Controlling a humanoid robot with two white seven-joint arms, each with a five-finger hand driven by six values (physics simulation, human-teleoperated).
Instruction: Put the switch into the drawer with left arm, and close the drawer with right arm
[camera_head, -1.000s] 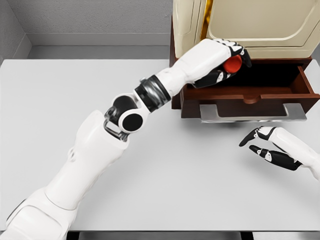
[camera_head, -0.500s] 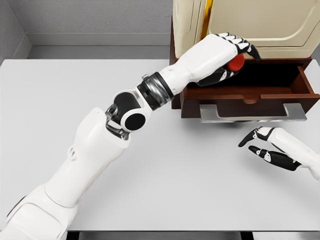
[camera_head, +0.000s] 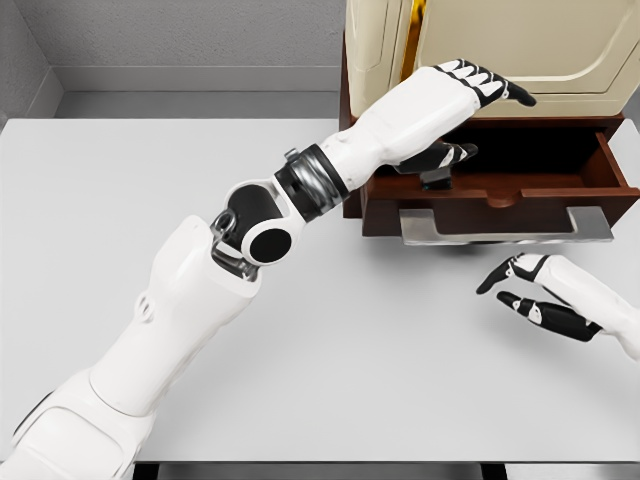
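The dark brown drawer (camera_head: 520, 190) stands pulled out of the cabinet, its silver handle (camera_head: 505, 226) facing me. My left hand (camera_head: 487, 120) hovers over the drawer's left part, open, with fingers (camera_head: 490, 84) stretched flat and thumb (camera_head: 458, 152) below, holding nothing. Under the thumb, inside the drawer, a small dark grey piece (camera_head: 437, 182) shows, probably the switch; its red knob is out of sight. My right hand (camera_head: 512, 290) rests open on the table, below and in front of the drawer's right end.
A beige appliance (camera_head: 500, 40) sits on top of the brown cabinet, just behind my left hand. The white table (camera_head: 150, 180) stretches to the left and front. My left forearm crosses the cabinet's left front corner.
My left hand has opened and lifted slightly; the red-topped switch it held has dropped out of the fingers into the drawer. The right hand has not moved.
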